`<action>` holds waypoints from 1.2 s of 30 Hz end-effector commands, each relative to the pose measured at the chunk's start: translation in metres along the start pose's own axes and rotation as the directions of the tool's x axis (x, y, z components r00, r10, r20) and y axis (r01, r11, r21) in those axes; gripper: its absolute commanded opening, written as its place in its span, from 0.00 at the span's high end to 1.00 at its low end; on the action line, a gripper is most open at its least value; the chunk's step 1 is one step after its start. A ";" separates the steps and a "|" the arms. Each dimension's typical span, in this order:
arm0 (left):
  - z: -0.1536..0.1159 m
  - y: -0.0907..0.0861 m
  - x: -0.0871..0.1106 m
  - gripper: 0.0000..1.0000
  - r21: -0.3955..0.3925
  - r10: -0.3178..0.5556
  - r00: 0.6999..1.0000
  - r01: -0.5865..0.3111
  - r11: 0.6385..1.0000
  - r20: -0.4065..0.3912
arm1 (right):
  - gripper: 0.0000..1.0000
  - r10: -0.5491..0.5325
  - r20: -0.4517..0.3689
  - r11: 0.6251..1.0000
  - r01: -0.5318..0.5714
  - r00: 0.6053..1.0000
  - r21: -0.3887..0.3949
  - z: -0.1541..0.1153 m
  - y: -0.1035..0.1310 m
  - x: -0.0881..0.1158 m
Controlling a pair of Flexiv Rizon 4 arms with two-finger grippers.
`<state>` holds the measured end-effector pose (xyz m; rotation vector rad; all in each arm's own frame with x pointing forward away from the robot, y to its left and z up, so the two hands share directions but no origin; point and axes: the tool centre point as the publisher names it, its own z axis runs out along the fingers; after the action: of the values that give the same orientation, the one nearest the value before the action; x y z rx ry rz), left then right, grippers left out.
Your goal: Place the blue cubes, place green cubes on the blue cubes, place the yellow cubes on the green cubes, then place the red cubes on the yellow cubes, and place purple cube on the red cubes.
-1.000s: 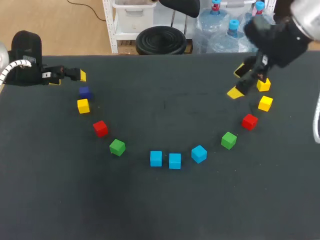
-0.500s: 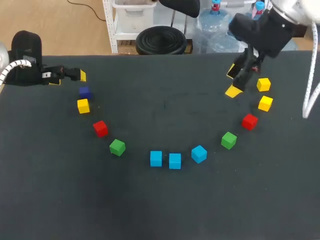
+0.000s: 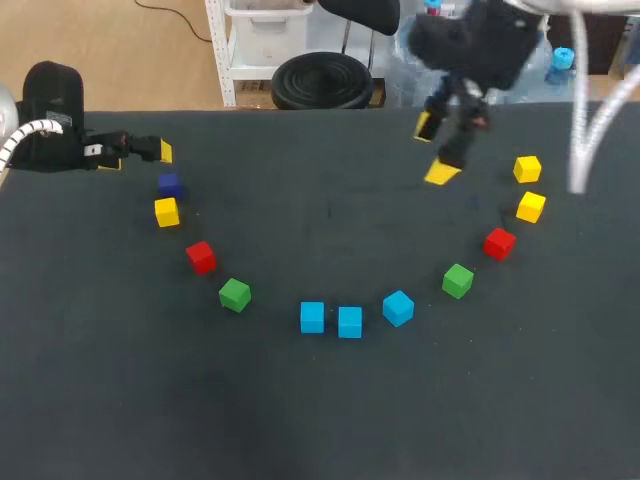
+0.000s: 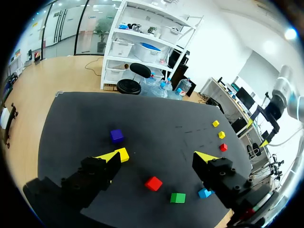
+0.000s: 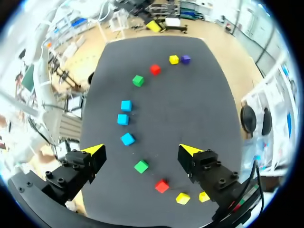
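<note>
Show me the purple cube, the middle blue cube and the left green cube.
purple cube (image 3: 169, 182), head view, on its top face.
middle blue cube (image 3: 349, 318), head view, on its top face.
left green cube (image 3: 234, 290), head view, on its top face.

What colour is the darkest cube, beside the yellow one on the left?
Purple cube; clearest in the left wrist view.

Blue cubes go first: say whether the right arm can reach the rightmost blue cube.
Probably yes: the right gripper hangs open over bare table, and that blue cube stands apart from the green cube.
</note>
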<state>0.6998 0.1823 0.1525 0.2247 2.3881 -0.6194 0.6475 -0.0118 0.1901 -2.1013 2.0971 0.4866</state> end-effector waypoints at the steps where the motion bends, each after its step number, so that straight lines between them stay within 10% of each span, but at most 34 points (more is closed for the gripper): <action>1: 0.000 0.002 0.001 0.00 0.011 0.002 1.000 -0.002 1.000 0.006 | 0.00 -0.009 -0.151 0.999 0.002 0.989 -0.045 0.015 -0.008 -0.026; 18: 0.000 0.002 0.001 0.00 0.011 0.002 1.000 -0.002 1.000 0.006 | 0.00 -0.079 -0.241 0.991 0.050 0.967 -0.127 0.069 0.019 -0.021; 36: 0.000 0.002 0.001 0.00 0.011 0.002 1.000 -0.002 1.000 0.006 | 0.00 -0.067 -0.312 0.995 0.088 0.948 0.055 0.106 0.040 -0.003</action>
<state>0.6998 0.1822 0.1525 0.2248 2.3880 -0.6194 0.6034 0.0248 0.1011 -2.4029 2.1822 0.2329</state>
